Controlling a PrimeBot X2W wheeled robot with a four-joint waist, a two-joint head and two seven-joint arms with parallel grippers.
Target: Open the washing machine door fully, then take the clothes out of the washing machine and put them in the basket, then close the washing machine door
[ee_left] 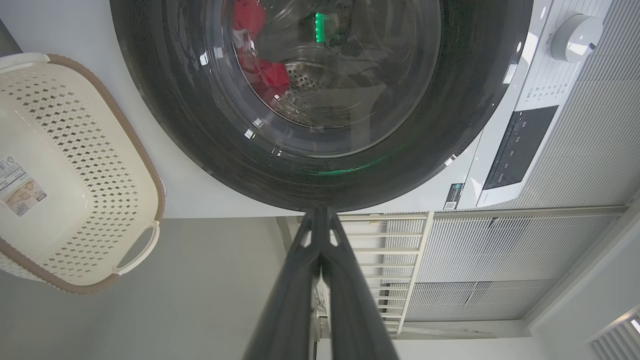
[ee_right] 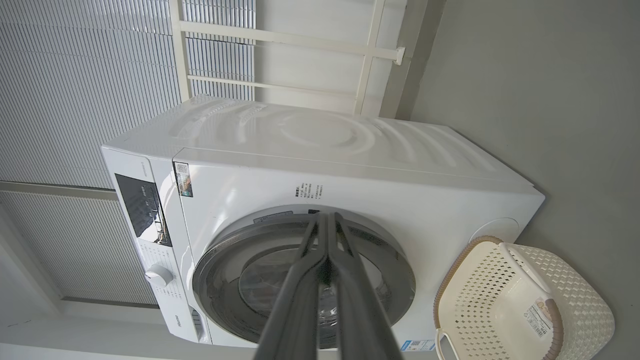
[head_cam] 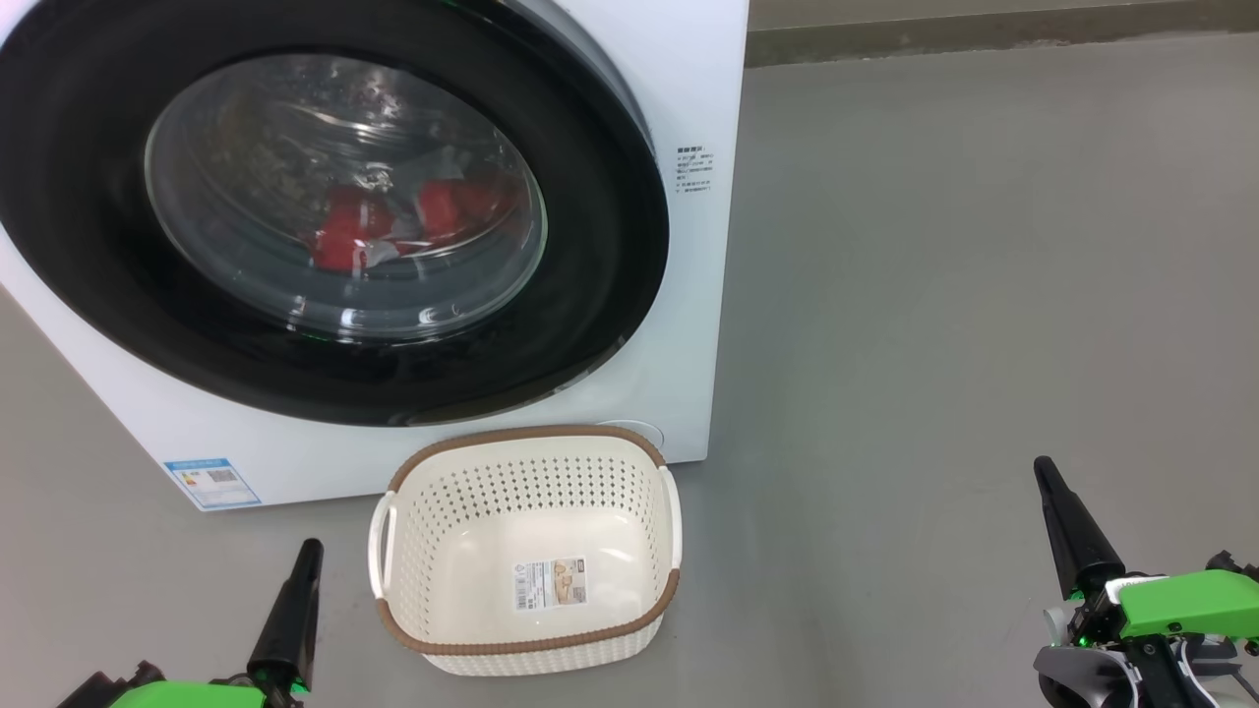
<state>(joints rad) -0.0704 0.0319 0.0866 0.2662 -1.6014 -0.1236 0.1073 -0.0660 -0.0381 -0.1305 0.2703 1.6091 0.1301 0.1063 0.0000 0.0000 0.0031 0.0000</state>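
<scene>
On my head feed a smooth grey floor (head_cam: 984, 295) runs back to a darker, scuffed strip (head_cam: 984, 34) along its far edge. That strip may be a kerb or a skirting, though I can't settle it from this angle. On the right wrist feed a white railing (ee_right: 280, 45) of thin bars stands against a pale wall (ee_right: 310, 70), with finely ribbed pale panels (ee_right: 90, 90) just beside it, and my left wrist feed gives the same railing and panels, its rungs stacked like a ladder.
</scene>
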